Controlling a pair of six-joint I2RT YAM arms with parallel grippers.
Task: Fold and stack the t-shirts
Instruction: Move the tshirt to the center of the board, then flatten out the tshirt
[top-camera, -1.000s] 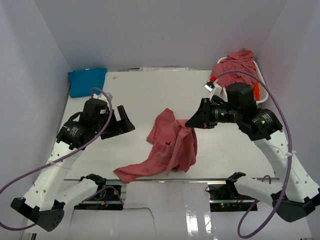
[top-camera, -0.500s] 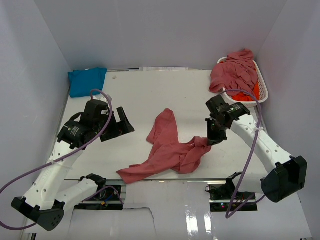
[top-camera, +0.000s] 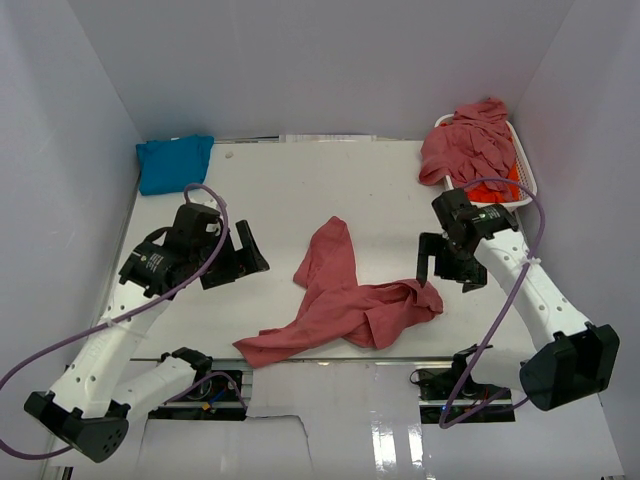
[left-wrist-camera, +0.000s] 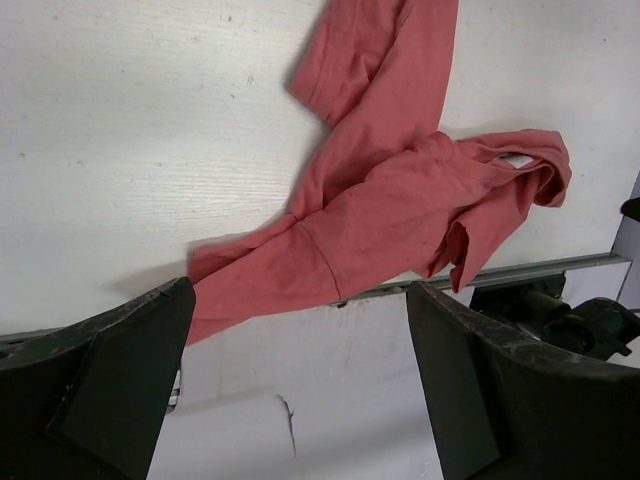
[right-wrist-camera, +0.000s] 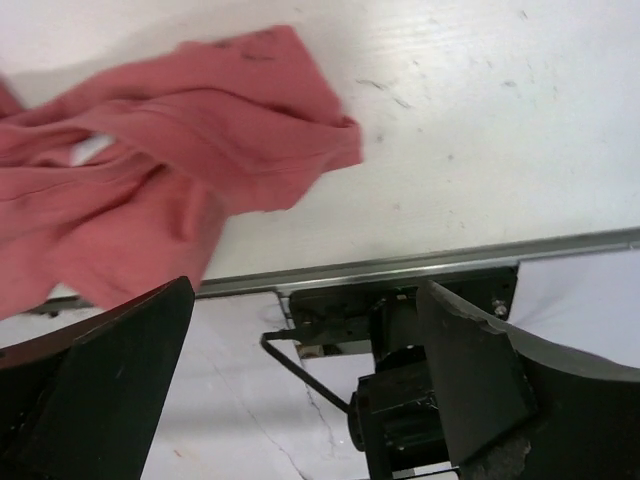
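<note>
Mostly crosswise: rose-red t-shirt (top-camera: 345, 305)

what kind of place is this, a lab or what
Most likely a robot lab test cell: a white table boxed in by plain panels, a left arm and right arm bolted at its near edge, and a crumpled rose-red t-shirt lying between them.

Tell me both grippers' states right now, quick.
Left gripper: open, holding nothing.
Right gripper: open, holding nothing, beside the red t-shirt.
</note>
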